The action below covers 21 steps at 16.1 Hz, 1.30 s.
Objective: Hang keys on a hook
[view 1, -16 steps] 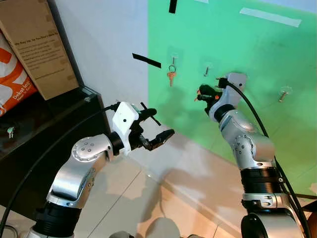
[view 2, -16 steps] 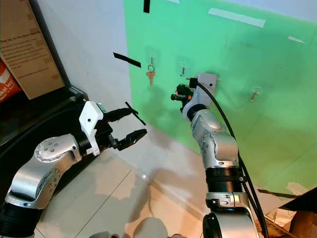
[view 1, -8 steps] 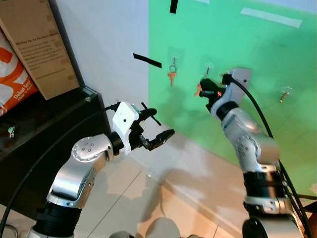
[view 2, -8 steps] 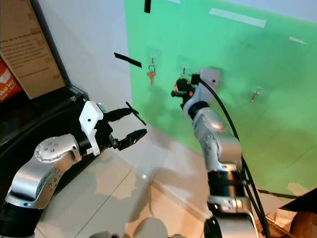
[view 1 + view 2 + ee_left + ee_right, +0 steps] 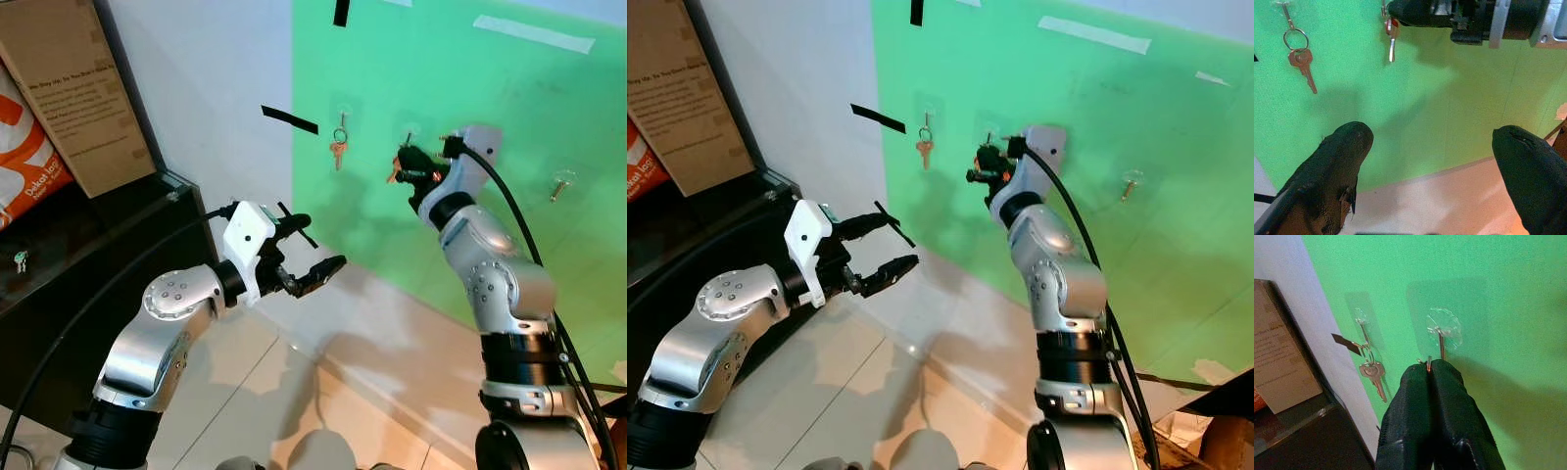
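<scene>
In the left eye view, the right gripper (image 5: pixel 405 163) is up at the green wall, right by the small clear stick-on hook (image 5: pixel 409 135). It pinches a small key on a thin metal ring (image 5: pixel 393 176). The left gripper (image 5: pixel 312 247) hangs low with its fingers spread wide and holds nothing.

In the left wrist view, the key dangles just under the hook. Another copper key (image 5: pixel 1302 63) already hangs on the next hook (image 5: pixel 1286 7).

In the right wrist view, the black fingers (image 5: pixel 1447 401) are pressed together on the ring, touching the hook's wire. The robot should probably lift the ring a little, slide it over the tip, then let go slowly.
</scene>
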### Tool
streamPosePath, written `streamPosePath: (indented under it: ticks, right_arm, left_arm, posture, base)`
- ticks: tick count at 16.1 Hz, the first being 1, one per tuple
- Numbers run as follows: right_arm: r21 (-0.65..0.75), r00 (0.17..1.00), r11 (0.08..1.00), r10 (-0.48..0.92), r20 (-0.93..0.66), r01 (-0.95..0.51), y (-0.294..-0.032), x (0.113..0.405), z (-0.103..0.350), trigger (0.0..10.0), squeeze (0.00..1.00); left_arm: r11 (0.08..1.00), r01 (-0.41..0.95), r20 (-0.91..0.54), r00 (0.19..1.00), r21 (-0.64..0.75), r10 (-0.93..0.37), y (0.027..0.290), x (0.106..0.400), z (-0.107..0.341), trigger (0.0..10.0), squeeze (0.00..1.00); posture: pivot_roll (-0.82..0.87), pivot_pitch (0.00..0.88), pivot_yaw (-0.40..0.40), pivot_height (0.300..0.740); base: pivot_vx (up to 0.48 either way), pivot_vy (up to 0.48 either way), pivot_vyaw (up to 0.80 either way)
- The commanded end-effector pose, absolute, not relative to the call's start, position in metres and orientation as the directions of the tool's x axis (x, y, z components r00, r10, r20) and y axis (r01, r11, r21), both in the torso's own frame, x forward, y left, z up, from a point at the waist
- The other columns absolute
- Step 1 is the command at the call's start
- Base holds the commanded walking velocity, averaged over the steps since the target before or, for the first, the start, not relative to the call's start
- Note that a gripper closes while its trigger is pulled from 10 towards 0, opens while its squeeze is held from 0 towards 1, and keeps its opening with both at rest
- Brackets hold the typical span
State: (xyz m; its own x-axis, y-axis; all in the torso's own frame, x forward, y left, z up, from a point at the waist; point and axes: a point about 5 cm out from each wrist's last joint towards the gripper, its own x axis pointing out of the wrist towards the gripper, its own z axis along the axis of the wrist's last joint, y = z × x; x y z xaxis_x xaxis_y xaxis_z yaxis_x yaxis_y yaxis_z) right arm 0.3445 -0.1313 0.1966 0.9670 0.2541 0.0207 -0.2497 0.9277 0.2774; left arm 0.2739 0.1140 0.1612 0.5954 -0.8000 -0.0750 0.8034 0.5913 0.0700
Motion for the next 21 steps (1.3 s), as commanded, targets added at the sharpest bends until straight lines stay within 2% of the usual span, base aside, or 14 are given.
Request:
streamPosePath:
  ticks: [1, 10, 12, 16, 21]
  right_arm:
    - [0.301, 0.966, 0.919, 0.257, 0.028, -0.253, -0.129, 0.348, 0.199, 10.0, 0.0]
    - [0.369, 0.981, 0.911, 0.192, 0.011, -0.182, -0.139, 0.354, 0.198, 10.0, 0.0]
    - [0.336, 0.977, 0.929, 0.194, -0.091, -0.153, -0.139, 0.353, 0.182, 10.0, 0.0]
    - [0.298, 0.952, 0.936, 0.246, -0.181, -0.186, -0.131, 0.347, 0.165, 10.0, 0.0]
    - [0.319, 0.956, 0.918, 0.278, -0.096, -0.235, -0.131, 0.345, 0.18, 10.0, 0.0]
  left_arm:
    - [0.59, 0.803, -0.076, 0.596, 0.086, -0.8, 0.114, 0.275, 0.162, 10.0, 0.0]
    - [0.589, 0.803, -0.08, 0.595, 0.086, -0.8, 0.115, 0.275, 0.163, 10.0, 0.0]
    - [0.586, 0.805, -0.082, 0.592, 0.087, -0.802, 0.115, 0.276, 0.163, 10.0, 0.0]
    - [0.584, 0.807, -0.086, 0.59, 0.089, -0.803, 0.114, 0.276, 0.163, 10.0, 0.0]
    - [0.586, 0.805, -0.087, 0.593, 0.092, -0.801, 0.114, 0.276, 0.163, 10.0, 0.0]
  posture:
    - [0.01, 0.0, -0.025, 0.74]
    - [0.01, 0.0, -0.024, 0.74]
    - [0.01, 0.0, -0.018, 0.74]
    - [0.01, 0.0, -0.018, 0.74]
    - [0.01, 0.0, -0.017, 0.74]
  base:
    - [0.0, 0.0, 0.0]
    - [0.0, 0.0, 0.0]
    - [0.0, 0.0, 0.0]
    - [0.0, 0.0, 0.0]
    - [0.0, 0.0, 0.0]
